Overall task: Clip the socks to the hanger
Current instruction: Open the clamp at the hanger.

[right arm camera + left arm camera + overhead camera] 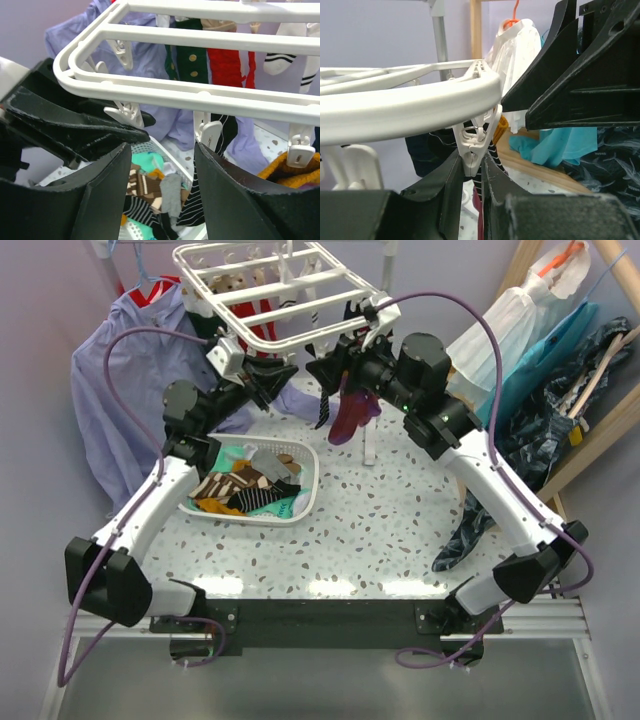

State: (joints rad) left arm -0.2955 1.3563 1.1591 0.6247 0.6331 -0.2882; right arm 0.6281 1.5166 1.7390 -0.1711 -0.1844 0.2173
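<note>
Left wrist view showed the left claw [472,167] narrow, pinching a white plastic clip [476,142] under the white barred plastic hanger [410,105]; the purple fabric sock [348,420] hung upright just below, right claw [162,150] wide.

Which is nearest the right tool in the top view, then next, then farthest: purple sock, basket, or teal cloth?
1. purple sock, hanging just under the right tool.
2. basket, down to its left.
3. teal cloth, far right.
</note>
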